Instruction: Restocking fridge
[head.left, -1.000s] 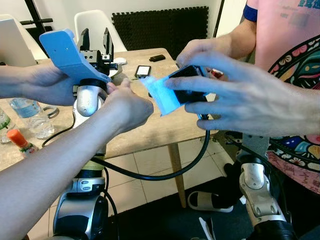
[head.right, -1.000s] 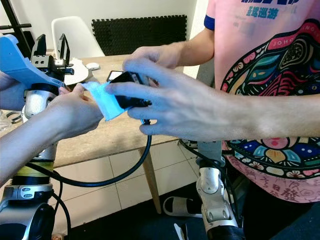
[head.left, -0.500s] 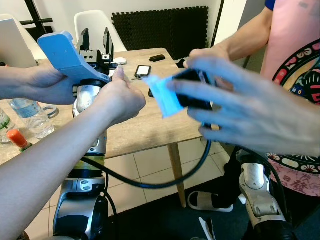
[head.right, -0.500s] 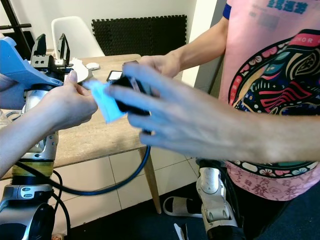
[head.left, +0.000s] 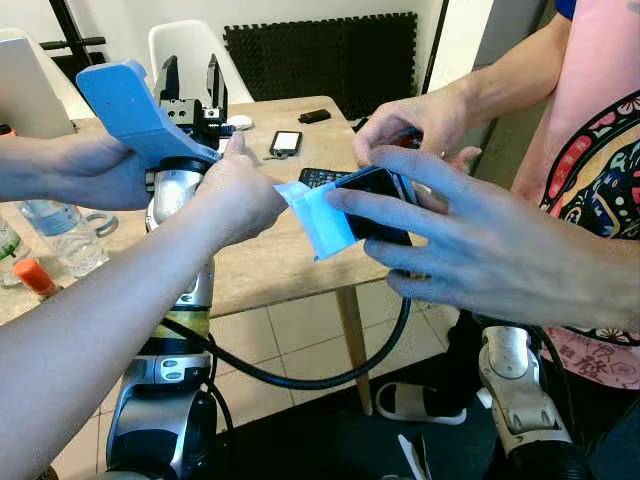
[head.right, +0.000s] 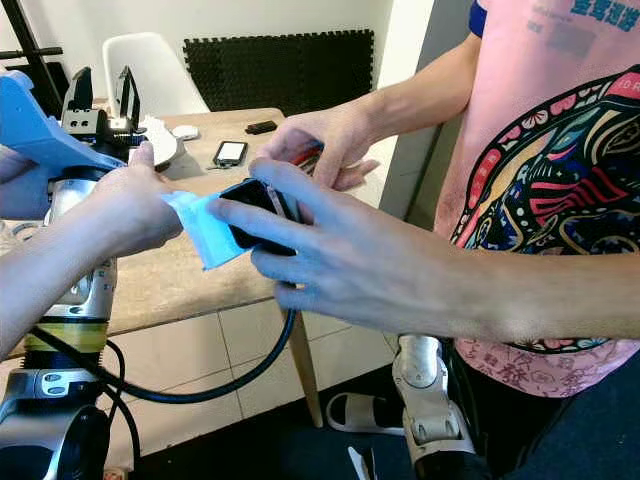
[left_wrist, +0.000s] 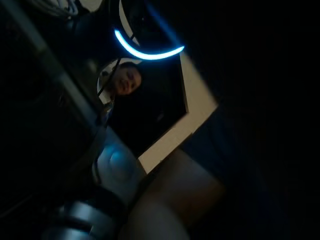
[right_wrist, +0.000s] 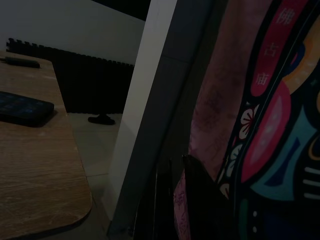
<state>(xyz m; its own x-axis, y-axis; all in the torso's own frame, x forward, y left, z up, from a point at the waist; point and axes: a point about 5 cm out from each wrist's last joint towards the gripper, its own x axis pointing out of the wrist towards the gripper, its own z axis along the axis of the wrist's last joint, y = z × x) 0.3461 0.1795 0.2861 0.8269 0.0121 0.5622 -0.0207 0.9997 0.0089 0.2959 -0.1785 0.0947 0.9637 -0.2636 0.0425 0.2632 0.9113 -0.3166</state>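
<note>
1. Two people stand close in front of me, one on each side, and their hands are over the wooden table (head.left: 290, 255).
2. My left gripper (head.left: 190, 80) is raised beside the table with its two black fingers upright and apart, nothing between them.
3. A blue housing (head.left: 135, 105) sits at that wrist. A hand (head.left: 95, 172) from my left is clenched around it from below.
4. A second hand (head.left: 242, 190) from the same side pinches a corner of a light-blue cloth (head.left: 322, 215).
5. The cloth is wrapped over the end of a black device (head.left: 378, 195), which the nearer hand (head.left: 470, 245) of the person in the pink shirt (head.right: 560, 170) grasps with spread fingers.
6. That person's other hand (head.left: 415, 120) hovers curled just behind the device.
7. A thick black cable (head.left: 300, 375) hangs from the device and loops low in front of the table's edge.
8. My right arm (head.left: 512, 385) is held up in front of the pink-shirted person. The right gripper (right_wrist: 194, 202) is a dark shape in its wrist view, and I cannot tell whether it is released or grasping.
9. A water bottle (head.left: 58, 228), the only stock I can make out, lies on the table at my far left, well apart from both grippers, with an orange-capped bottle (head.left: 38, 278) near it.
10. A phone (head.left: 285, 142) and a small black object (head.left: 314, 116) lie further back on the table, and a white chair (head.left: 190, 48) stands behind.
</note>
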